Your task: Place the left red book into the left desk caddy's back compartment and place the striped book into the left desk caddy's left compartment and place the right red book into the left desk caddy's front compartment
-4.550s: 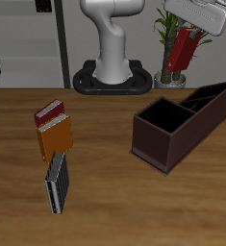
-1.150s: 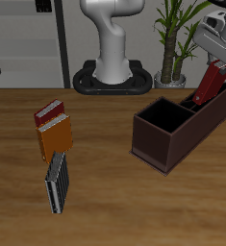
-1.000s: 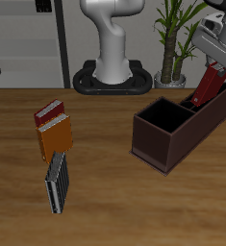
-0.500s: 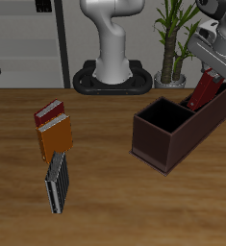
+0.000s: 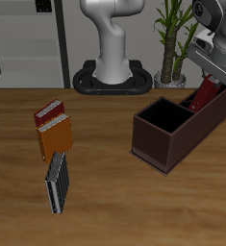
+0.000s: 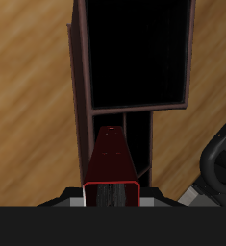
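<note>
**Observer:** Start with the biggest thing. Where's the caddy?

**Operator:** The left desk caddy point(image 5: 179, 127) sits at about three o'clock from the table's middle in my exterior view, lying at an angle. Its large square section is at the end nearer the front edge and the narrower slots are farther back.

**Observer:** And the gripper?

**Operator:** My gripper point(image 5: 212, 69) hangs over the caddy's back end. The jaws are narrowed and clamped on the right red book point(image 5: 204, 92), which tilts down, its lower end inside the caddy's rim. My wrist camera shows that book point(image 6: 112, 158) between the fingers, pointing at a narrow slot beside the big section point(image 6: 136, 53).

**Observer:** The other books?

**Operator:** Around nine o'clock, well apart from the caddy, lie the orange-brown book point(image 5: 55, 137), the striped book point(image 5: 56, 182) at its six o'clock, and the left red book point(image 5: 49, 112) at its twelve.
</note>
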